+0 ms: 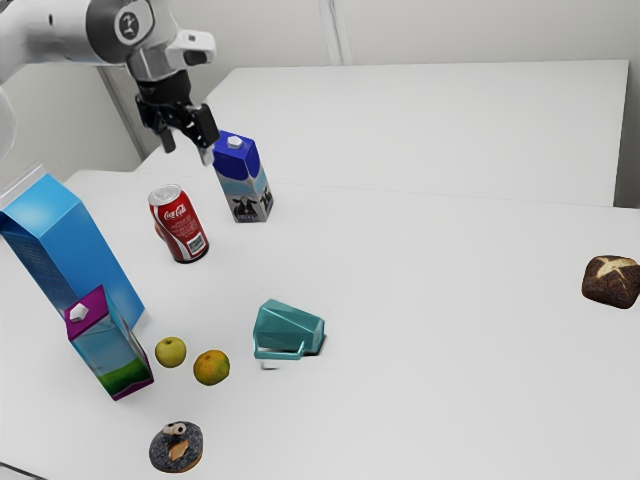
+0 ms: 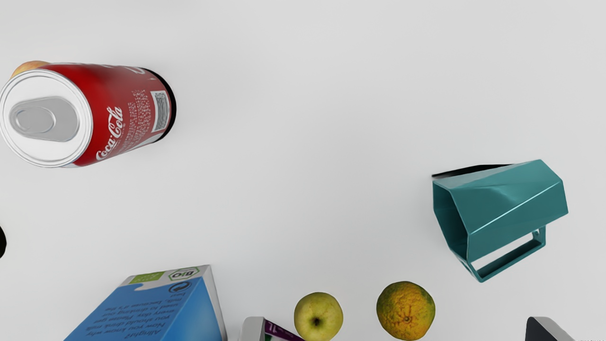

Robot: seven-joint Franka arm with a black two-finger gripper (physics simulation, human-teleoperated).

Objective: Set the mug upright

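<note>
Teal mug [image 1: 288,326] lying on its side on the white table [image 1: 450,300], well in from the surface's far edge in the exterior view.
The gripper [image 1: 188,152] is up above the surface, apart from the mug, its jaws spread wide with nothing between them; the mug's handle lies on the side toward the mottled citrus fruit [image 1: 212,367], and a yellow-green apple [image 1: 171,352] sits just beside that fruit.

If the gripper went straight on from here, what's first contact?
Probably bare tabletop, hedged: depth is unclear, and the orange lines up between the fingertips of the gripper.
</note>
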